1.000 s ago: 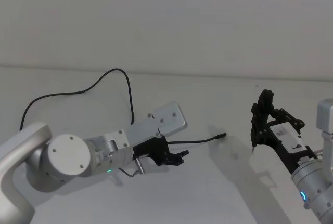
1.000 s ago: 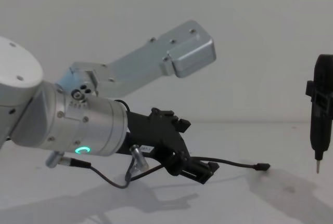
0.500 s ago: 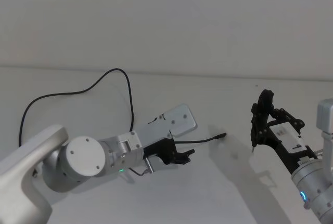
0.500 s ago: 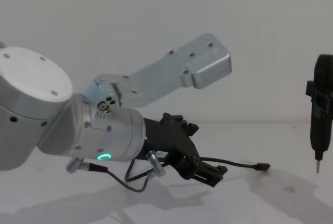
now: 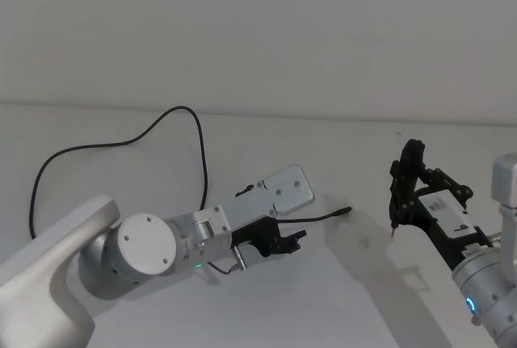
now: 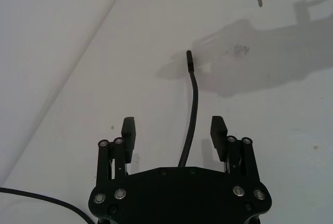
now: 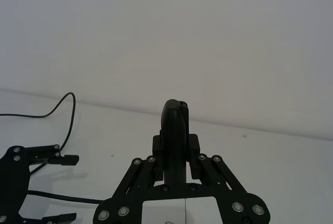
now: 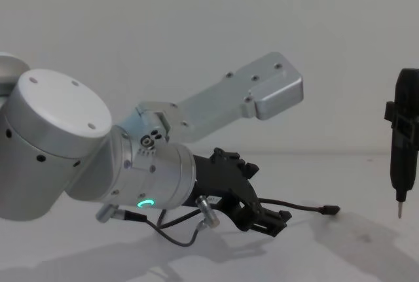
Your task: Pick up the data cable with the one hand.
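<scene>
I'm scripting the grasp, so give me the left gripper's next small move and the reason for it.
Probably close the left gripper now. Its jaws stand open low over the table, and the data cable runs between them, a short way behind its plug. The right gripper holds a slim black tool off to the right, apart from the cable.

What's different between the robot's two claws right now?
The left gripper is open, its fingers either side of the data cable without touching it; the right gripper is shut on a slim black tool. The left gripper sits low over the table; the right gripper is raised, the tool's tip pointing down. Both are black with two fingers.
</scene>
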